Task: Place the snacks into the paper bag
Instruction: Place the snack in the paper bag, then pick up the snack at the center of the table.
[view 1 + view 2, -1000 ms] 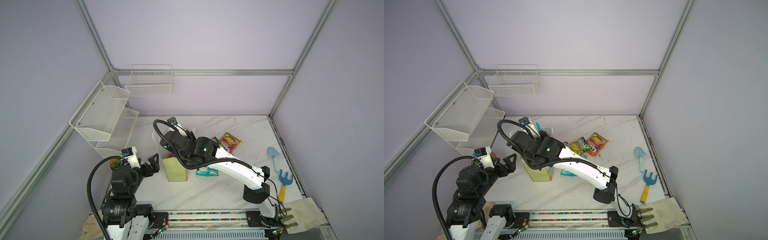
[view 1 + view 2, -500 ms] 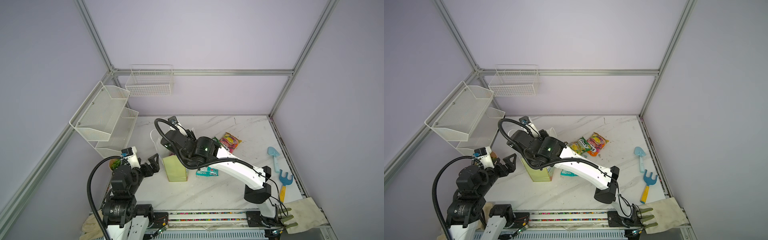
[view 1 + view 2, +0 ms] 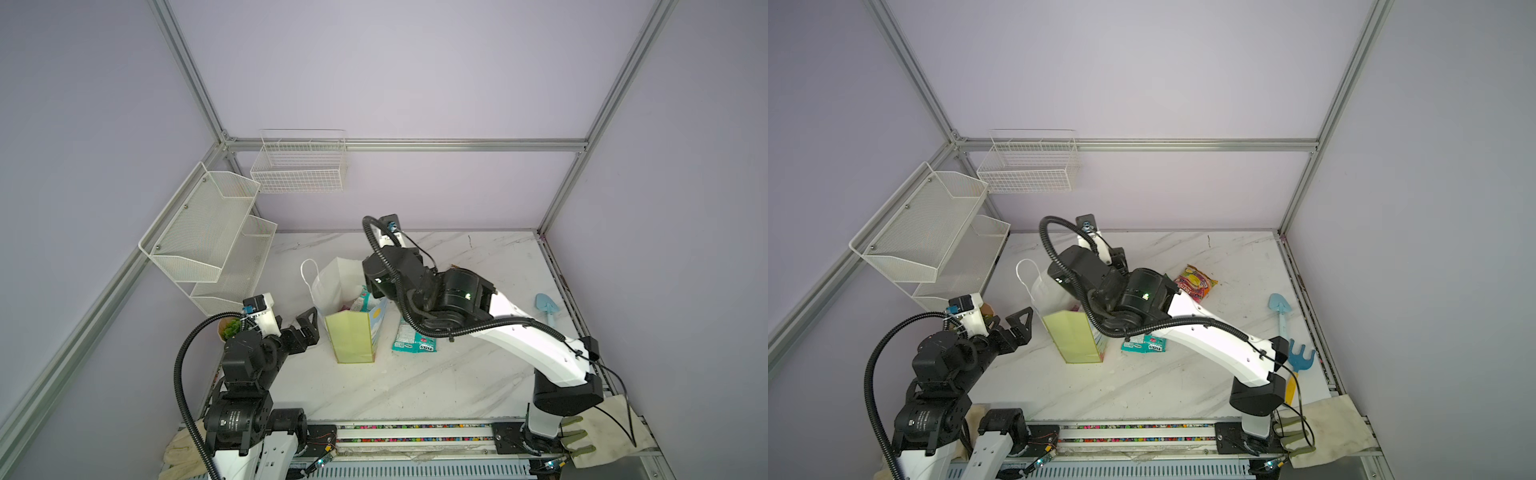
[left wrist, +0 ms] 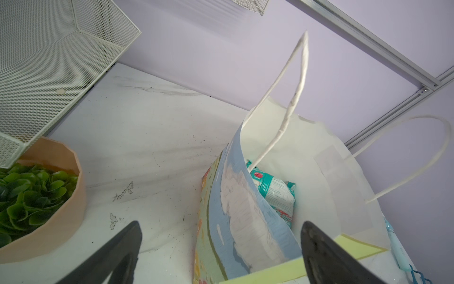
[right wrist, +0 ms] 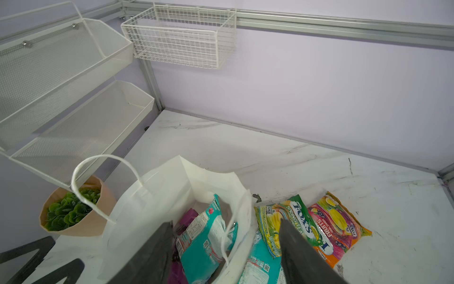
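Black-fingered and parted, the right gripper (image 5: pixel 226 222) hangs at the mouth of the paper bag (image 5: pixel 152 196). A teal-white packet (image 5: pixel 204 241) lies loose inside, just beneath it. The step in hand appears to be the drop of that packet, and it looks all but complete.

To finish it well, the arm should rise straight up before swinging away. A white cord handle (image 5: pixel 227 243) crosses the gap between the fingers. One finger sits over the bag's opening and the other outside its near wall, so a sideways pull could snag the cord or tip the tall, light bag.

The jaws stand well apart, wide enough for the bag's wall to pass between them, and they grip nothing. Whether a finger brushes the paper rim cannot be told.

Beside the teal-white packet, a magenta packet (image 5: pixel 188 216) already rests in the bag. Three more snacks wait on the marble table (image 5: pixel 245 152): a second teal-white packet (image 3: pixel 413 338) just beside the bag, then a green-yellow "Spring Tea" packet (image 5: pixel 294 211) and an orange-pink "Fruits" packet (image 5: pixel 336 226) side by side.

On the bag's far side the left gripper (image 3: pixel 305 328) points at it, fully spread and empty, with no contact visible. Beyond stand a potted plant (image 5: pixel 73 211), a mesh shelf (image 5: pixel 61 73) and a wire basket (image 5: pixel 181 37).
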Robot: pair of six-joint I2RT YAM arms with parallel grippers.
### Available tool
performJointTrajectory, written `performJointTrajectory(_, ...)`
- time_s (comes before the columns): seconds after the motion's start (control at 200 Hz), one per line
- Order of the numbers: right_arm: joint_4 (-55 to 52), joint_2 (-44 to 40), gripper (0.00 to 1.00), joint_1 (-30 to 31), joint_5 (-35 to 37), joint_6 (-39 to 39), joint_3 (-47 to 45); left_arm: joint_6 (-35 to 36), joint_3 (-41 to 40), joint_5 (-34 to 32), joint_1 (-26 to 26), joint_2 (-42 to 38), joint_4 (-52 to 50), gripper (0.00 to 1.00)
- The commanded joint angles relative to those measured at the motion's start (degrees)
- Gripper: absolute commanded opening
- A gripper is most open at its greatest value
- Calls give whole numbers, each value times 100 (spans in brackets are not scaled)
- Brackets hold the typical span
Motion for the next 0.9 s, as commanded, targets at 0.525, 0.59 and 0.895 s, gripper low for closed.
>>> performJointTrajectory(0.525, 1477, -2285, 85, -2976, -3264, 1750, -4929, -34, -216, -8, -27, -53, 184, 100)
performJointTrajectory(0.59, 1597, -2244, 85, -3019, -3463, 1790, -5156, -37, -218, -8, -26, -44, 186, 100)
performJointTrajectory(0.895, 2464, -1902, 93, -3078, -4267, 1894, -6135, -38, -222, -9, -28, -44, 186, 100)
